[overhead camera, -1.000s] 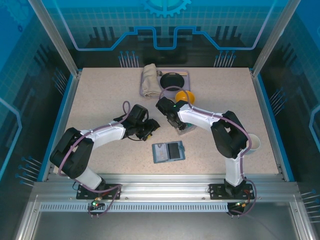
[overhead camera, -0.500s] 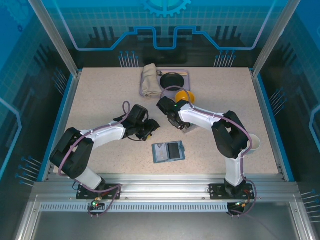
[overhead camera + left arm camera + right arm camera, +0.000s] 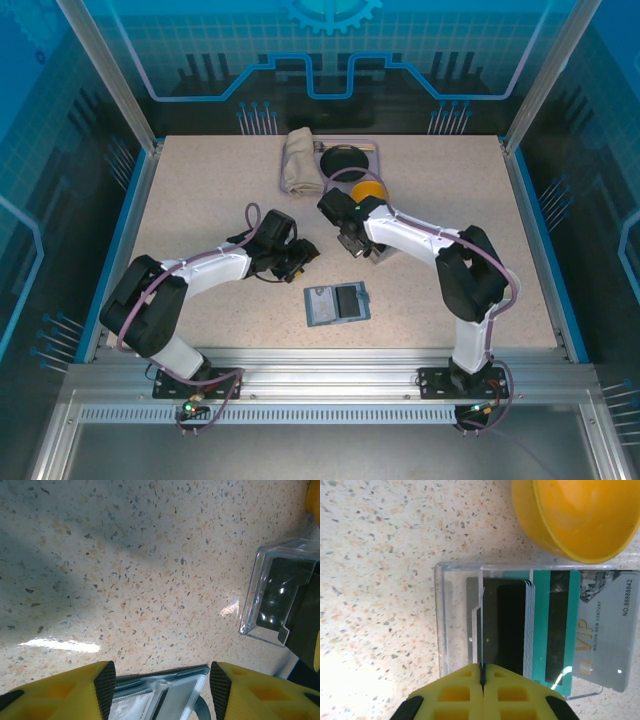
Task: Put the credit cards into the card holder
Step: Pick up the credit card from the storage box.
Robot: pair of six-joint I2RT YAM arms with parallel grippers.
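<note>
L gripper (image 3: 297, 258) sits where it did 1 s ago, left of table (image 3: 200, 200) centre. Its fingers are wide apart w/ nothing held, low over the surface. In the left wrist view the far edge of the card holder (image 3: 337, 302) shows between its tips. Card holder hasn't shifted: it lies open and flat close to the near edge, about mid-width.

R gripper (image 3: 353, 243) has drawn a little toward the far edge vs 1 s ago, and its elbow has swung out toward the right edge. Its fingers are pressed together on a pinched card (image 3: 481, 640), seen edge-on as a thin line over the clear case (image 3: 439, 630). The other credit cards (image 3: 540, 625) lie fanned in that case: dark, teal, grey "VIP". Yellow bowl (image 3: 575, 515) sits just beside the case, on its far side.

Room: bare tabletop along the left edge and into the far-left corner. Folded cloth (image 3: 298, 160) and tray (image 3: 372, 143) sit at mid far edge. A bare strip runs along the right edge. Gap btw the two grippers is narrow.
</note>
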